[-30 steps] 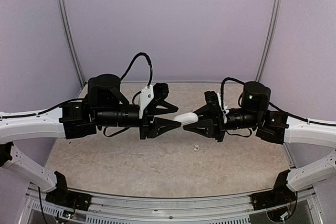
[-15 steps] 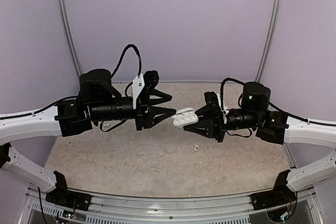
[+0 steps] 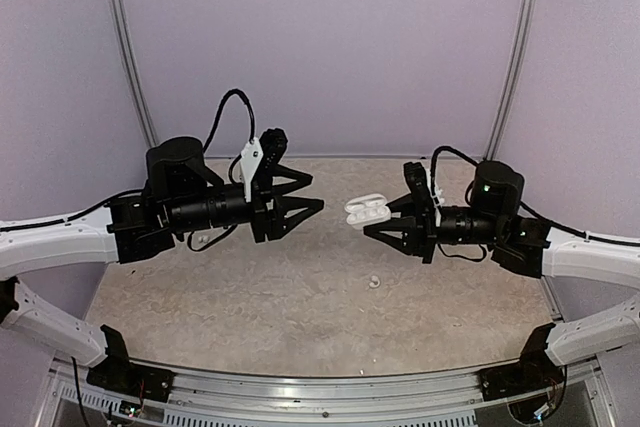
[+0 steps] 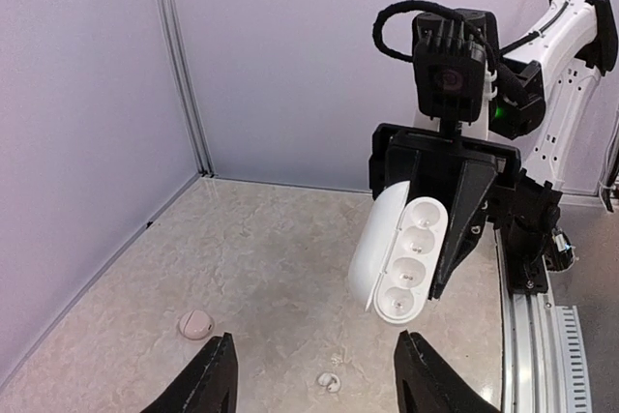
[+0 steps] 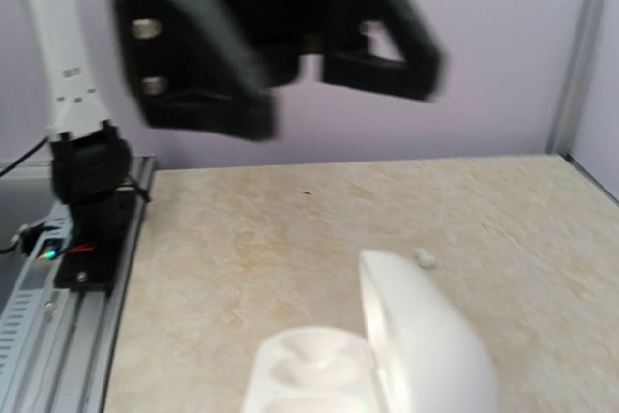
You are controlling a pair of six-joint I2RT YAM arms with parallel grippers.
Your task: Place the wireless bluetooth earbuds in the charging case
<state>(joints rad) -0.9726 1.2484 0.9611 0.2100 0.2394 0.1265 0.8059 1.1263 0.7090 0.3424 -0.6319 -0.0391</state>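
From above, the right pincer (image 3: 375,219) is pinching the charging case (image 3: 366,209) and holds it in the air over the middle of the worktop (image 3: 300,307), with its lid open. The left pincer (image 3: 298,203) is spread and has nothing between its fingers. It faces the case but stands apart from it. One earbud (image 3: 373,282) lies on the worktop, closer to the front edge than the case is, on the right half.

In the left wrist view the inside of the case is turned toward the camera. It shows four round sockets in a row, and all of them look empty. Below, an earbud (image 4: 329,382) lies on the worktop between the two spread fingers. A pink pebble-shaped thing (image 4: 196,323) lies nearer to the left edge. Something tiny is just beside the earbud, too small to tell what.

In the right wrist view the case fills the bottom of the picture with the lid standing up. A small pale earbud (image 5: 424,258) lies on the worktop beyond it, and the left pincer is only a blur at the top.

My judgement is that the case is opened and presented, but no earbud is in it yet. All of the picking up and inserting is left to do.
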